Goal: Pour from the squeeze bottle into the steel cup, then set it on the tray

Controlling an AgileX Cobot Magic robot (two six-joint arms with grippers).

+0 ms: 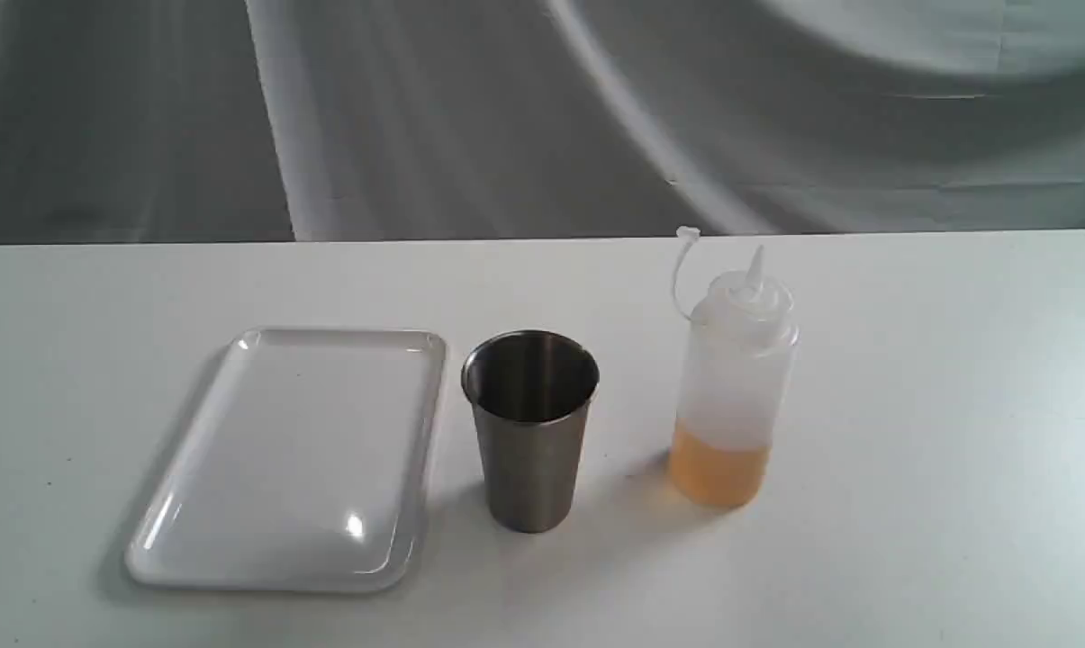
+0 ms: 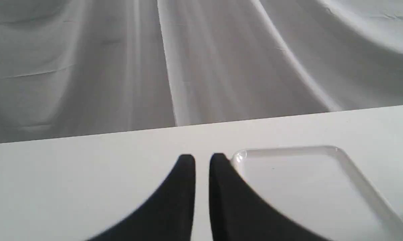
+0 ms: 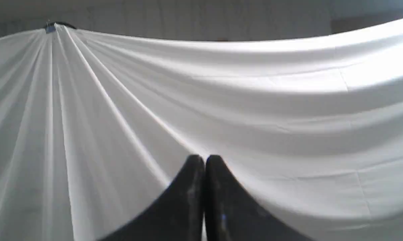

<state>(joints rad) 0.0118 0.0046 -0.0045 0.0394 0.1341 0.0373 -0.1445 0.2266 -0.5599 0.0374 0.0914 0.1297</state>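
- Exterior view: squeeze bottle (image 1: 733,396) upright on white tabletop (image 1: 938,432), toward its right edge; steel cup (image 1: 530,430) mid-table, apart from bottle; white tray (image 1: 191,504) just beside cup, toward left edge.
- Left gripper (image 2: 202,160): fingers narrowly apart, empty, over tabletop beside tray corner.
- Right gripper (image 3: 204,160): fingers together, empty, facing grey backdrop cloth (image 3: 221,100).

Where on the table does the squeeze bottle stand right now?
In the exterior view the squeeze bottle stands upright on the right of the table, just right of the steel cup, apart from it.
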